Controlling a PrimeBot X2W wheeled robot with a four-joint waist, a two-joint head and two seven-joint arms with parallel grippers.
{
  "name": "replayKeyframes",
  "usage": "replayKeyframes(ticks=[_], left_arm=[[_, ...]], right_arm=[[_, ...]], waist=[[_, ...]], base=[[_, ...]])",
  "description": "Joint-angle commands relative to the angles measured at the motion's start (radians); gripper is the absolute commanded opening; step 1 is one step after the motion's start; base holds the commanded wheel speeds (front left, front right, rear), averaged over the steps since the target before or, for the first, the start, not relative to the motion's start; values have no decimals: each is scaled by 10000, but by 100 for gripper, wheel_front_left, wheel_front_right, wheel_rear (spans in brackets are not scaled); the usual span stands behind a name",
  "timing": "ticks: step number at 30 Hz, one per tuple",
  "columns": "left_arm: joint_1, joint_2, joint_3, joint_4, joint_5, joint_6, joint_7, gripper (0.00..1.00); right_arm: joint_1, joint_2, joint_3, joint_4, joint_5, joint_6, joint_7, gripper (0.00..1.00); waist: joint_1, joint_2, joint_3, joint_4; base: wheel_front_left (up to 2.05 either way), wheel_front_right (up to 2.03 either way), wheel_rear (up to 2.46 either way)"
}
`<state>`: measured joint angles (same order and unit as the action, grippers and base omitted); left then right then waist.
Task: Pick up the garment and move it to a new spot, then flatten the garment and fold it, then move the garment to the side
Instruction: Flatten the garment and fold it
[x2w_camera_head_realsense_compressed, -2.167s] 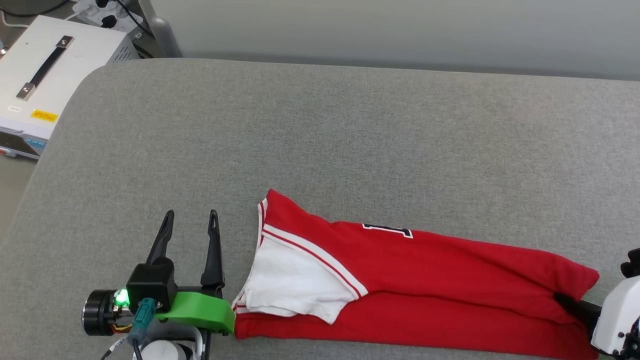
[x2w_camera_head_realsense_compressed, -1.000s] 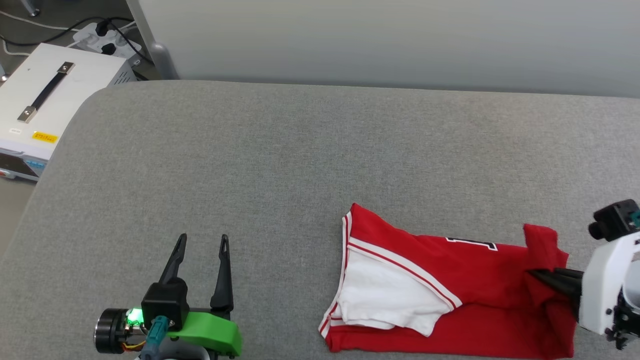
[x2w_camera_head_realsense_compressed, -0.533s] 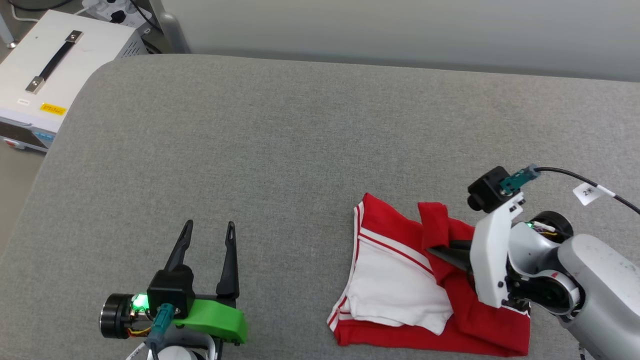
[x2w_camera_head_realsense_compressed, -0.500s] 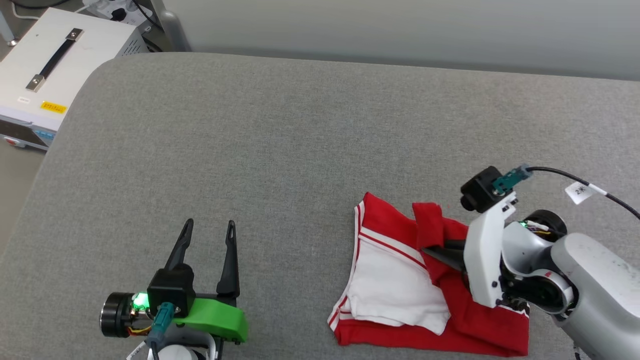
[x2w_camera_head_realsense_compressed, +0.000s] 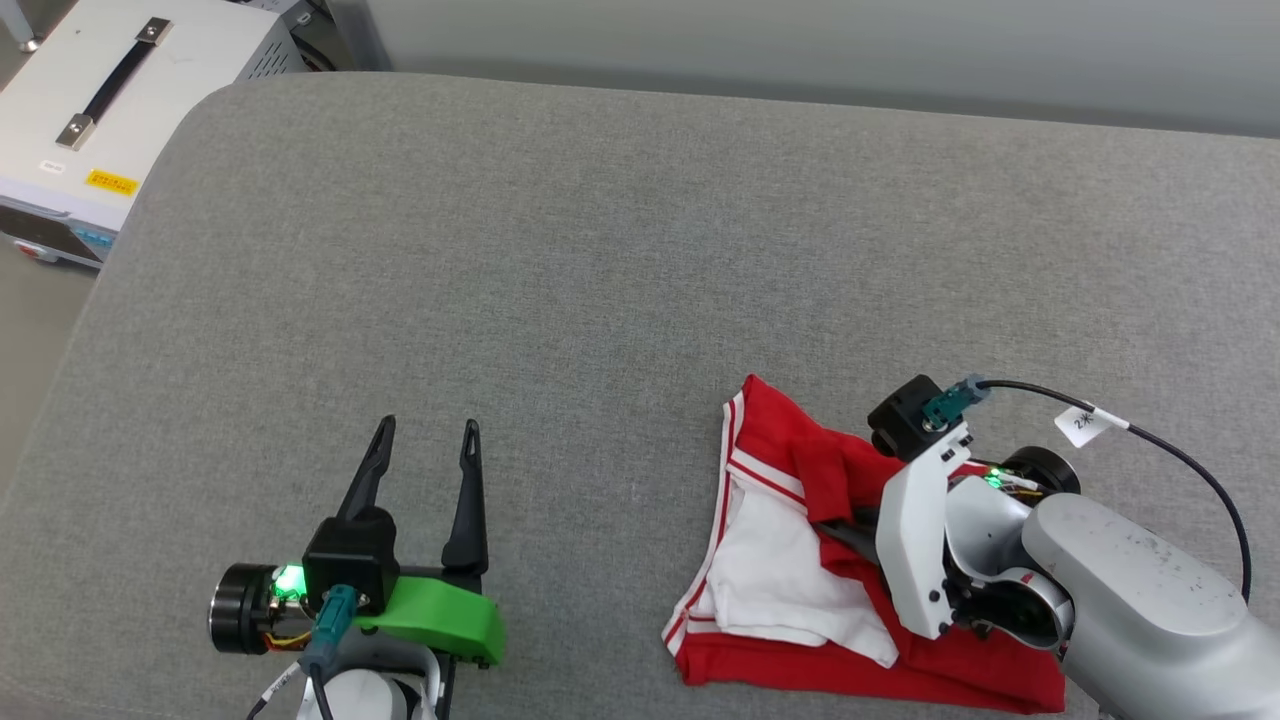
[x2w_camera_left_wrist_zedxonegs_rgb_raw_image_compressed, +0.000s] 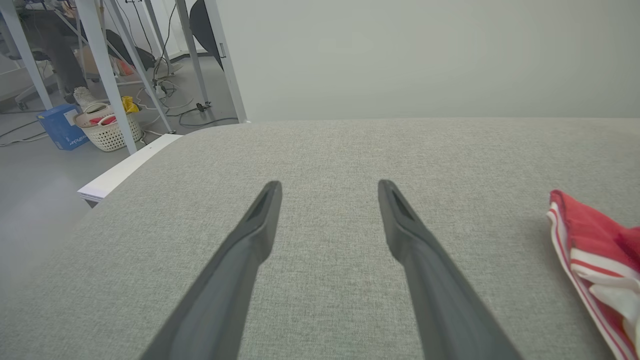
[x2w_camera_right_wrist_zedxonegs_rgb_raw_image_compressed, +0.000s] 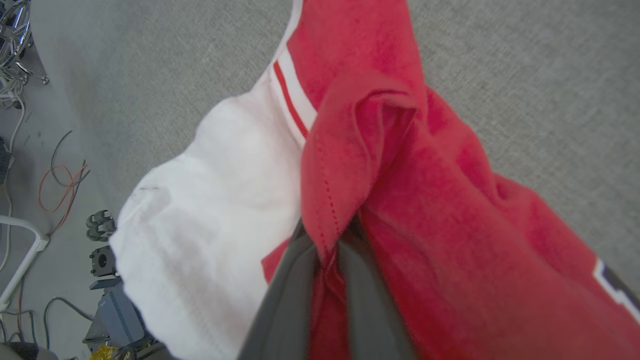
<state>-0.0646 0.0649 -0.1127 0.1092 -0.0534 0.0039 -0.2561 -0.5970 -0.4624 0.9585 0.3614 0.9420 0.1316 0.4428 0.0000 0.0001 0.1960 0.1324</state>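
On grey surface (x2w_camera_head_realsense_compressed: 600, 250) by wall (x2w_camera_head_realsense_compressed: 800, 40), garment (x2w_camera_head_realsense_compressed: 775, 570) tight in right gripper (x2w_camera_head_realsense_compressed: 836, 526); left gripper (x2w_camera_head_realsense_compressed: 428, 436) splayed

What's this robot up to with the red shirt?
The robot's right claw is shut on a red edge of the red-and-white jersey T-shirt, holding it raised over the white sleeve, apparently mid-fold. The shirt lies bunched on the grey padded surface. The left claw hangs open off to its left, holding nothing.
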Motion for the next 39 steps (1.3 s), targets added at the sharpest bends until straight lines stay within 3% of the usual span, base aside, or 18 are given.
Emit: replayKeyframes(ticks=[1, 2, 3, 11, 15, 20, 24, 30, 39], left_arm=[[-126, -47, 43, 31, 58, -28, -57, 100], [-109, -50, 53, 45, 64, -31, -57, 100], [-85, -52, 60, 66, 73, -40, -57, 100], [187, -46, 168, 76, 140, -93, -57, 100], [340, -37, 194, 11, 146, -148, -57, 100], [501, -36, 227, -61, 141, -180, -57, 100], [657, -36, 279, -121, 113, -183, -57, 100], [889, -36, 306, -188, 84, -222, -57, 100], [1281, -42, 367, -338, -3, -259, -57, 100]], right_arm=[[-99, 20, 148, 186, -1, -9, -281, 31], [-133, 26, 189, 200, 18, -9, -456, 46], [-173, 5, 229, 165, 45, -9, -691, 100], [-213, -601, -518, -431, -494, -9, -3211, 100], [25, -865, -1568, -366, -1542, -9, -4663, 100], [822, -707, -3356, -158, -3022, -9, -6158, 100], [1695, -382, -4899, -357, -4389, -9, -6762, 100], [3375, 715, -7286, -1341, -5749, -9, -7014, 100], [5584, 2099, -9021, -2980, -6433, -9, -7043, 100]], waist=[[0, -1, -86, -71], [0, -1, -139, -99], [0, -1, -205, -129], [0, -1, -819, -492], [0, -1, -1047, -725], [0, -1, -1324, -992], [0, -1, -1500, -1187], [0, -1, -1709, -1382], [0, -1, -1920, -1439]], base=[[0, 0, 0], [0, 0, 0], [0, 0, 0], [0, 0, 0], [0, 0, 0], [0, 0, 0], [0, 0, 0], [0, 0, 0], [0, 0, 0]])
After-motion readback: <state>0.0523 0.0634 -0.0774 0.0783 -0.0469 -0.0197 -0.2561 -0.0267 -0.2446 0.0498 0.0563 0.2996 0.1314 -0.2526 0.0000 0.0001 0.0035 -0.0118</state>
